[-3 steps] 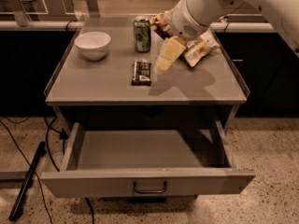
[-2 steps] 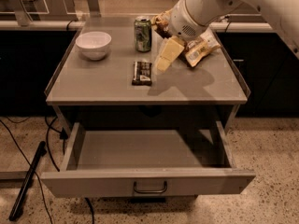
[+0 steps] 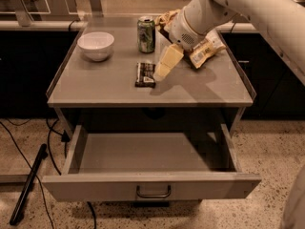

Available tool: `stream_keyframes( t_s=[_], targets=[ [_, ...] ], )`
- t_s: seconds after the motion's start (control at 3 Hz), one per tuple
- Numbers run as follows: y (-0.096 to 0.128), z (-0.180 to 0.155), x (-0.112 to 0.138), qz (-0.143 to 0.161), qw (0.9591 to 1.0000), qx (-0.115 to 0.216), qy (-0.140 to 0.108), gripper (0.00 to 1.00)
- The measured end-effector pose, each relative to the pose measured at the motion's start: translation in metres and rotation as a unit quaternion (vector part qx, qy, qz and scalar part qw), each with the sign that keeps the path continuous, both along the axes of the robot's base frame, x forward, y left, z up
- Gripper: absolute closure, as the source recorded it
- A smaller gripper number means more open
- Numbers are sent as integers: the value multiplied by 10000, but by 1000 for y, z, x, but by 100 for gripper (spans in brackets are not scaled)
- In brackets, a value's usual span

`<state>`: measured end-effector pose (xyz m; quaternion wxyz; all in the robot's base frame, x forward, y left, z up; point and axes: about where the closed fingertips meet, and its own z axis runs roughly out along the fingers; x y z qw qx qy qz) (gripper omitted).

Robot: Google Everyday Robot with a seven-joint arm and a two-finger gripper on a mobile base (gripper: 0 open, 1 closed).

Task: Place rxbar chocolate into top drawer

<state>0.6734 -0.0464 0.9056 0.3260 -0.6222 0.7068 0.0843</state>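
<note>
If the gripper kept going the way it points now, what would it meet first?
The gripper, low over the table and slanting down-left, would probably meet the dark snack bar first, or the table just beside it; depth is unclear.

claw (image 3: pixel 162 71) just right of rxbar chocolate (image 3: pixel 144 74); top drawer (image 3: pixel 152 187) below

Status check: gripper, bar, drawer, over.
Gripper low beside rxbar chocolate, contact unclear. Bar flat on tabletop. Top drawer pulled open; no obstruction seen.
</note>
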Motion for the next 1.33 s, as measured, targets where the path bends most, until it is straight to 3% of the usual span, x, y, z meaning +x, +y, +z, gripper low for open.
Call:
stream_keyframes(
  t_s=[0.33, 0.67, 1.33],
  targets=[
    [14, -19, 9, 42, 9994, 51, 353, 0],
    [29, -28, 10, 101, 9984, 89, 542, 0],
    [51, -48, 19, 145, 9969, 151, 753, 0]
  ],
)
